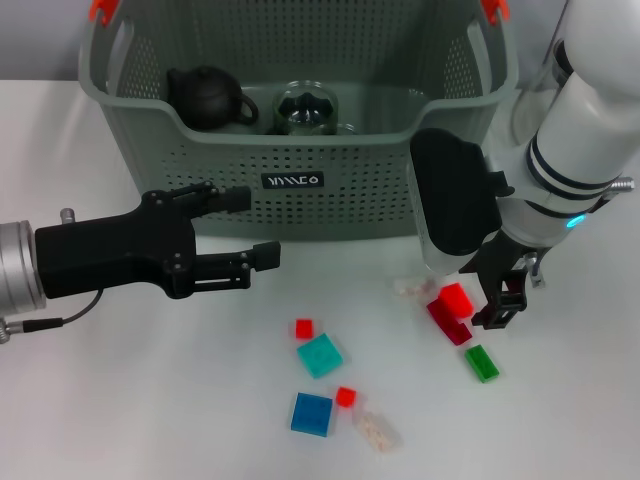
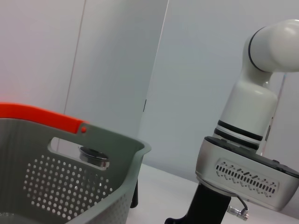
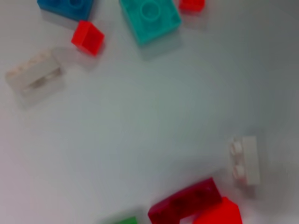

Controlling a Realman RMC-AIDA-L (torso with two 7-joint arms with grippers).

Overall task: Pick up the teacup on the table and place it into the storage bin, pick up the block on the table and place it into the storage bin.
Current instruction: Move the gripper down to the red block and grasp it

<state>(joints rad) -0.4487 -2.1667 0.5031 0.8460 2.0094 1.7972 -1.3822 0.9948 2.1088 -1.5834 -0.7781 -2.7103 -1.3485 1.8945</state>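
1. I see my right gripper at centre right, fingers open just above a bright red block low over the worktop.
2. My left gripper, fingers spread and empty, hovers before the storage bin.
3. The bin fills the frame's top.

Green block cut off, perhaps

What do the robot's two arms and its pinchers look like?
The left gripper is matte black with two long fingers, joined to a silver metal cuff with a thin black cable. The right arm is glossy white with black rings and a small blue light; the right gripper is black too.
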